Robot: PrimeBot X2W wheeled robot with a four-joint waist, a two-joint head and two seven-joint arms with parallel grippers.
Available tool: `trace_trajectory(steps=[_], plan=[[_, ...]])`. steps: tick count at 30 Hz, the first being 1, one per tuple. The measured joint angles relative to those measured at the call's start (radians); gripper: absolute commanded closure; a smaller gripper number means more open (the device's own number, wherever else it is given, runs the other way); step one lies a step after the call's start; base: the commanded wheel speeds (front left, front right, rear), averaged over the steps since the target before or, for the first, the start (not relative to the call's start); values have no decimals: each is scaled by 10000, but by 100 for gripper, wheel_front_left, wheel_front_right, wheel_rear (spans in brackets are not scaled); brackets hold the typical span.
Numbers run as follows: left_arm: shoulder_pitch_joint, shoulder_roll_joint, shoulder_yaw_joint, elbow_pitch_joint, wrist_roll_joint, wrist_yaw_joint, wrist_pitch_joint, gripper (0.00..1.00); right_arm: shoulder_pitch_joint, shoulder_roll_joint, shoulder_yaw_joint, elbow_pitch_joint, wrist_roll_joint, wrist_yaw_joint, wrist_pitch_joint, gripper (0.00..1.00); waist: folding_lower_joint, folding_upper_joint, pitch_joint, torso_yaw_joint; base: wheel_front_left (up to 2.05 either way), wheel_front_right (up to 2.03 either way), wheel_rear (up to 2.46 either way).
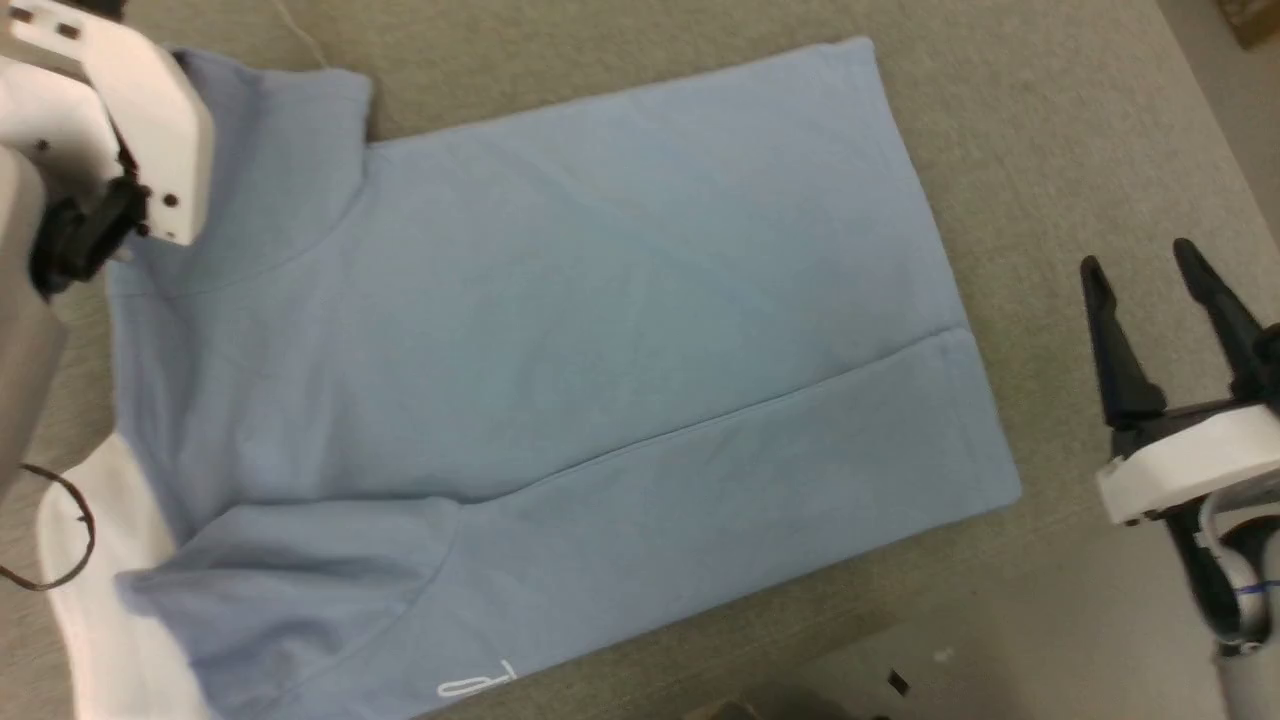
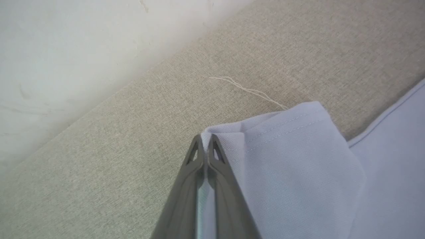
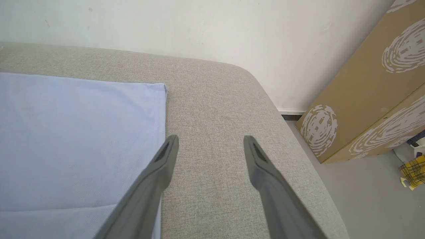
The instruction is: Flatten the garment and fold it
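Garment point(image 1: 560, 330): light blue, lying flat on the grey-beige padded surface point(image 1: 1060, 130) and spread across most of the head view.
- One long side is folded over onto the body. The fold edge runs diagonally from lower left up to the hem at the right.
- White script logo point(image 1: 478, 684) sits at the bottom edge of the head view.
- Sleeve point(image 2: 285, 159) lies at the garment's upper left corner in the head view, partly under the white housing of the left arm point(image 1: 140, 120).

Left gripper point(image 2: 206, 142): fingers pressed together on the sleeve's hem corner, with a sliver of blue cloth between them.

Right gripper point(image 3: 211, 139): fingers spread wide, holding nothing. It sits over bare surface just beside the garment's hem edge, and the head view shows it apart from the cloth.

Surroundings:
- A pale loose thread point(image 2: 247, 89) lies on the surface, running out from the sleeve's edge.
- White wall point(image 3: 199, 23) stands behind the surface.
- Brown cardboard box point(image 3: 365, 99) with white printed swirls stands on the floor against the wall, past the surface's rounded corner.
- Small yellow plaid item point(image 3: 412, 171) lies on the floor; I cannot identify it.
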Motion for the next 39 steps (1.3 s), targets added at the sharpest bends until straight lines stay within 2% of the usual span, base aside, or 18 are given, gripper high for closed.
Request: trace_trajectory(steps=[5, 7, 12, 16, 22, 27, 36, 37, 38, 39], plan=[[211, -399, -290, -194, 280, -128, -1233, 100, -266, -1269, 598, -280, 823, 0, 1601, 0, 0, 2, -487, 630, 0, 0, 0], [310, -462, -387, -443, 370, -198, -1605, 100, -514, -2015, 1034, -226, 1047, 0, 2234, 0, 0, 2, -641, 905, 0, 0, 0], [362, -727, -625, -1375, 585, -213, -2280, 100, -1453, -3438, 1894, 224, 1990, 0, 3618, 0, 0, 2, -828, 1656, 0, 0, 0], [720, -669, -738, -2443, 886, -90, -2631, 100, -2605, -4412, 2949, 907, 2364, -2, 4589, 0, 0, 2, -779, 2228, 0, 0, 0], [1073, -543, -861, -4157, 1170, 349, -2757, 100, -4800, -5173, 4272, 2217, 2637, 0, 5235, 0, 0, 2, -400, 2990, 0, 0, 0], [1179, -642, -991, -5327, 1317, 660, -2744, 100, -5925, -5561, 5187, 3614, 2623, 0, 5375, 0, 1, 2, -3, 3634, 0, 0, 0], [1386, -1058, -1267, -6096, 1582, 1047, -2828, 100, -7060, -5940, 6627, 5124, 2805, -19, 5051, 0, 1, 1, 634, 4636, 0, 0, 0], [1433, -1070, -1277, -6096, 1582, 1049, -2844, 100, -7171, -5994, 6807, 5187, 2865, -38, 5035, 53, 0, 2, 698, 4704, 0, 0, 0], [1489, -1078, -1294, -6082, 1582, 1064, -2878, 100, -7276, -6078, 7008, 5206, 2897, -71, 4953, 100, 0, 2, 751, 4765, 0, 0, 0], [1535, -1093, -1317, -6052, 1582, 1106, -2922, 100, -7361, -6140, 7185, 5235, 2951, -86, 4853, 100, 0, 2, 790, 4824, 0, 0, 0]])
